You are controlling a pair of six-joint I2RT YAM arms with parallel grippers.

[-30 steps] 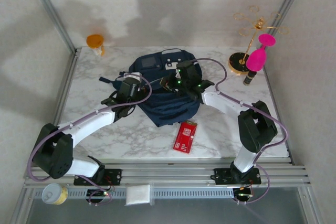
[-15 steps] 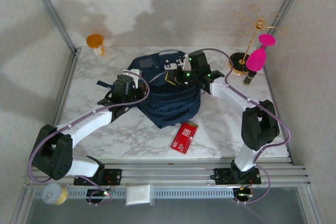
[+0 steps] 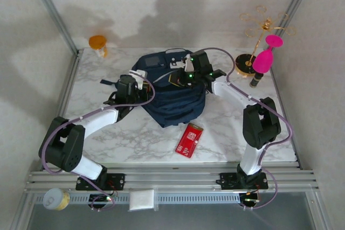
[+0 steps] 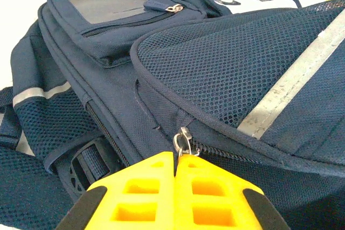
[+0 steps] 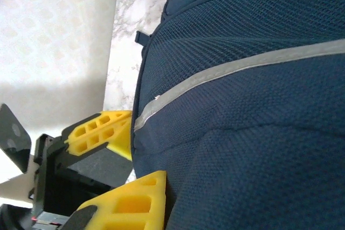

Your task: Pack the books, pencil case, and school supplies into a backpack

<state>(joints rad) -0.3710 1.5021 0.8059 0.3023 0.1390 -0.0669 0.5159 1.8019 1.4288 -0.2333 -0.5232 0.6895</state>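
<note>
Left end effector [image 4: 175, 173] is clenched on the zipper pull [image 4: 182, 139] of the backpack [image 3: 175, 92], mid-table [image 3: 135, 138]. Right end effector [image 5: 145, 146] sits against the fabric; whether it's gripping, I can't tell. The red packet [image 3: 190, 140] lies outside near the front edge, not yet packed, so I'd say we're not done.

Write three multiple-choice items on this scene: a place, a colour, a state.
1. The red packet lies: A. on a shelf B. on the table, nearer the arm bases than the backpack C. on the floor
2. The left gripper's fingers are: A. yellow B. green C. white
3. The left gripper is: A. wide open B. shut on the packet C. shut on the backpack's zipper pull
B: it rests on the table before the backpack. A: both show yellow. C: the pull sits pinched between them.
</note>
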